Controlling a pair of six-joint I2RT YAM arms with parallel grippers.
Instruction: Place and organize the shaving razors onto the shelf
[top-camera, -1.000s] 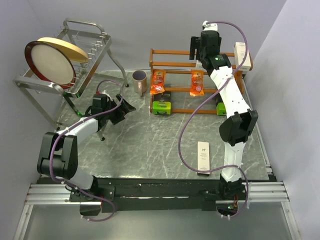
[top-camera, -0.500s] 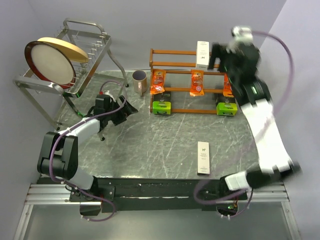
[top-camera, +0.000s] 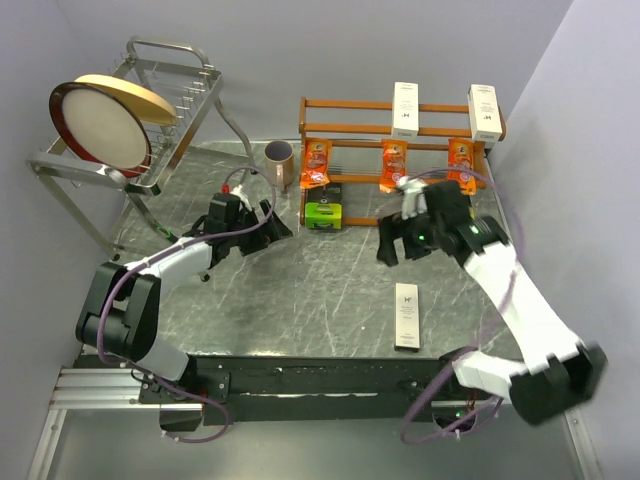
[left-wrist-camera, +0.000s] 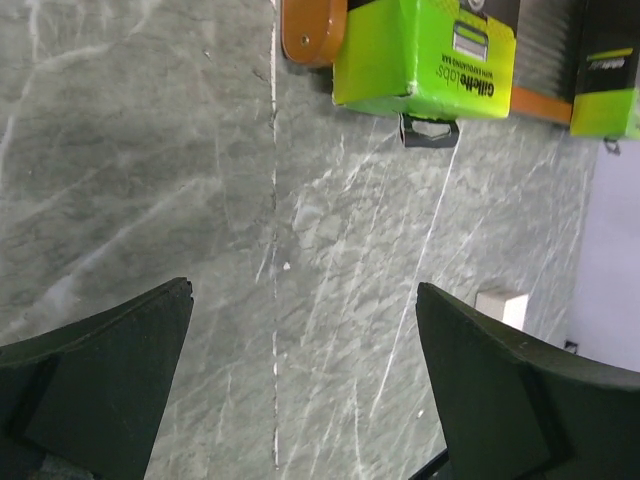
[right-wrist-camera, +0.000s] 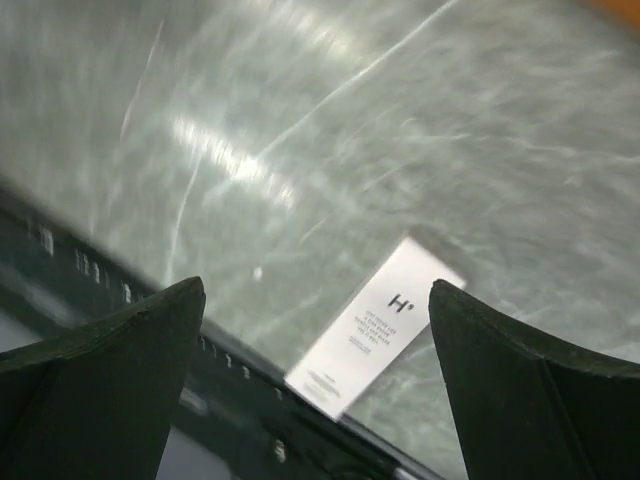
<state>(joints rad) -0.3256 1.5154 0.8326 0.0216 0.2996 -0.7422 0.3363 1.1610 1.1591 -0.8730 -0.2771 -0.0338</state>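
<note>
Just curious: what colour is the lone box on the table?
The box is white; right wrist view.

Two arms, same build: left arm (top-camera: 172, 260) and right arm (top-camera: 525, 305) have glossy white shell links and chunky black joint housings. A thin purple cable (top-camera: 118, 290) loops loosely along each. Bases are bolted to a black rail (top-camera: 330, 375), lower frame. Left claw (left-wrist-camera: 303, 290) and right claw (right-wrist-camera: 318, 288): matte black, wedge-shaped fingers.

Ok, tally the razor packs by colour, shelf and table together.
Slim white boxes: 3 (two on the shelf, one on the table)
Flat orange packets: 3
Lime-green-and-black packs: 2 (one shows only in the left wrist view)
Total: 8
</note>
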